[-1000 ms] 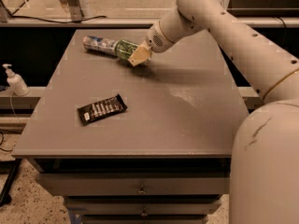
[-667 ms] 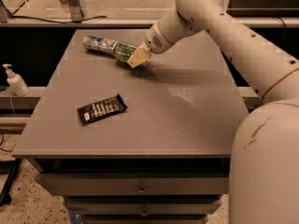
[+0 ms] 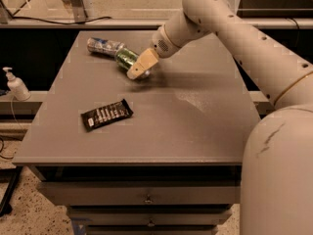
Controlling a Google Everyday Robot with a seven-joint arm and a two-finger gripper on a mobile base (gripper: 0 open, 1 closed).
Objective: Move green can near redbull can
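Observation:
The green can (image 3: 126, 57) lies on its side at the back left of the grey table (image 3: 195, 126). The redbull can (image 3: 103, 46), silver and blue, lies on its side just to its left, end to end with it and close or touching. My gripper (image 3: 138, 68) reaches in from the right and sits at the green can's right end, its tan fingers (image 3: 143, 62) pointing down to the left over the can and hiding that end.
A dark snack bar wrapper (image 3: 106, 114) lies on the table's left front part. A white pump bottle (image 3: 17, 84) stands on a lower shelf off the table's left edge. My arm (image 3: 230, 28) spans the back right of the table. Drawers sit under the tabletop.

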